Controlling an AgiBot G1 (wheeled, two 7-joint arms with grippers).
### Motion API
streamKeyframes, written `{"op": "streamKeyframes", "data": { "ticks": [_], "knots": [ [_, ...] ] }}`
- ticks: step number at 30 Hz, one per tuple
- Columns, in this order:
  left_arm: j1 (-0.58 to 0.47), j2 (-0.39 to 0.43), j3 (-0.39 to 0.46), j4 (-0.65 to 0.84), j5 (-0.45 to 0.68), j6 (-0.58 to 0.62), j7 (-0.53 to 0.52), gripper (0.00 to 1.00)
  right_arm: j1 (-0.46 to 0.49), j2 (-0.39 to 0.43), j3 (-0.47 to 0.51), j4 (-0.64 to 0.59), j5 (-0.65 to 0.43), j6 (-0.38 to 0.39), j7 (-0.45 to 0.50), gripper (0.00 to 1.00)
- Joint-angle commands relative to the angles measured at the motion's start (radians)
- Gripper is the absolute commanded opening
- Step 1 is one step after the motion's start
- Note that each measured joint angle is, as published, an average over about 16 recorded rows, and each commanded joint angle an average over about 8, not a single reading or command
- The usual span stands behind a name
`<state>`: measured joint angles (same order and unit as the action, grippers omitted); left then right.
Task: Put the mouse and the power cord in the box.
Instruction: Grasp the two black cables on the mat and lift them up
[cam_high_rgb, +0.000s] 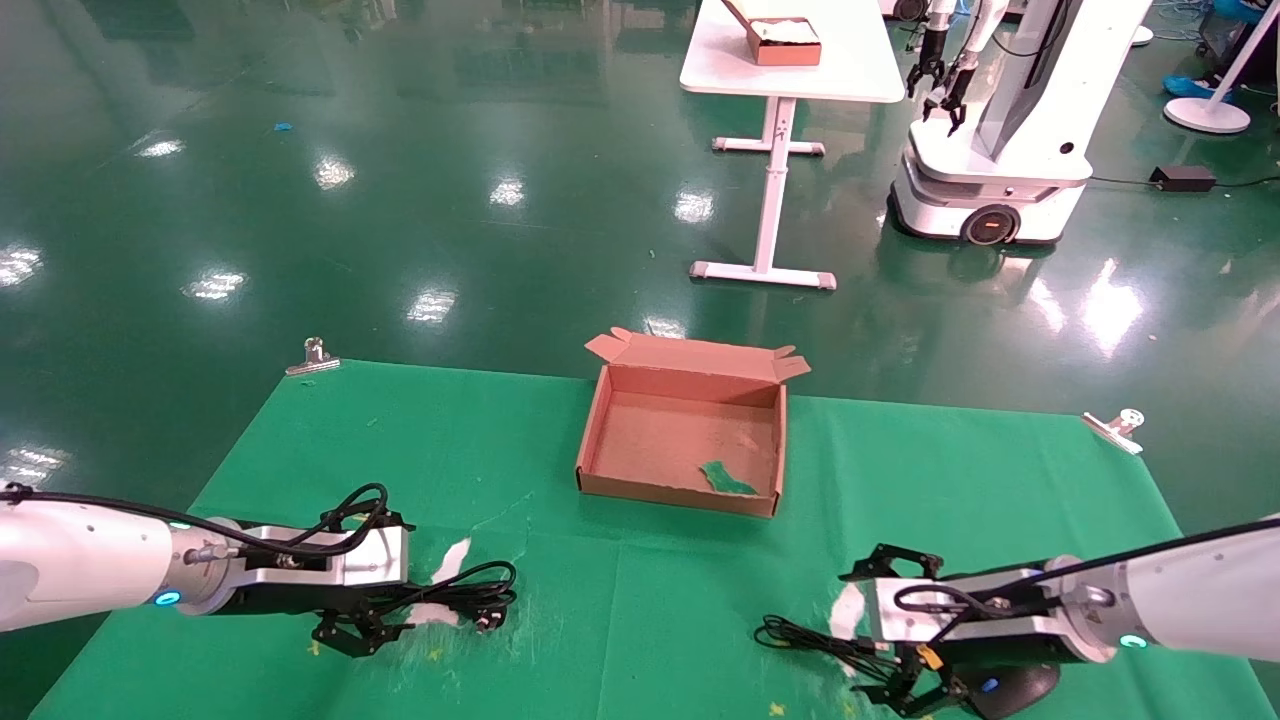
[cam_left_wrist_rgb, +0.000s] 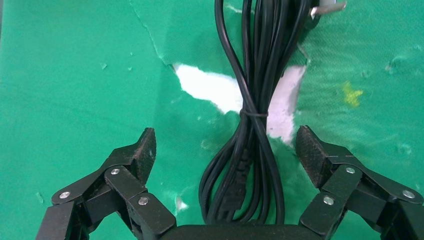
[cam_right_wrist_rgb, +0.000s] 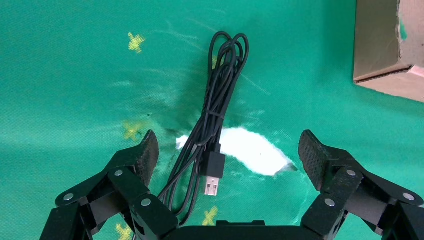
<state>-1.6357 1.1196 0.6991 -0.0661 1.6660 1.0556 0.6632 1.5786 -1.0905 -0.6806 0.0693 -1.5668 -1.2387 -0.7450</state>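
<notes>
Left wrist view: power cord (cam_left_wrist_rgb: 252, 130) between spread fingers of left hand (cam_left_wrist_rgb: 225, 150), long axis running straight ahead. Right hand (cam_right_wrist_rgb: 227, 155) likewise open, astride mouse cable (cam_right_wrist_rgb: 212, 125); box (cam_right_wrist_rgb: 387, 45) beyond.

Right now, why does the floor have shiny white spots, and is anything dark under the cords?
Head view: the glossy green floor mirrors lamps overhead, giving white glare spots. Left wrist view: the power cord lies evenly lit, with hardly any shadow. Right wrist view: a soft dark shadow sits beside the mouse's cable.
</notes>
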Motion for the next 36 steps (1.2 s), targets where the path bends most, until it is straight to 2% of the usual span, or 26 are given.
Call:
{"op": "streamKeyframes", "data": {
  "ticks": [1, 3, 4, 6, 36],
  "knots": [
    [-0.005, -0.001, -0.002, 0.010, -0.002, 0.001, 0.011, 0.32, 0.003, -0.001, 0.000, -0.015, 0.000, -0.001, -0.009, 0.40],
    [-0.008, -0.001, 0.000, 0.016, 0.000, 0.002, 0.017, 0.08, 0.004, -0.001, 0.000, -0.026, 0.000, -0.001, -0.011, 0.16],
    [-0.010, -0.001, 0.000, 0.018, 0.001, 0.003, 0.019, 0.01, 0.005, -0.001, 0.000, -0.029, -0.001, -0.001, -0.011, 0.07],
    [-0.012, -0.001, 0.001, 0.021, 0.003, 0.002, 0.021, 0.00, 0.006, -0.001, 0.000, -0.035, -0.001, 0.000, -0.012, 0.00],
    [-0.006, -0.003, -0.001, 0.010, -0.002, 0.006, 0.015, 0.00, 0.002, 0.001, 0.001, -0.019, 0.002, -0.003, -0.011, 0.00]
  ]
}}
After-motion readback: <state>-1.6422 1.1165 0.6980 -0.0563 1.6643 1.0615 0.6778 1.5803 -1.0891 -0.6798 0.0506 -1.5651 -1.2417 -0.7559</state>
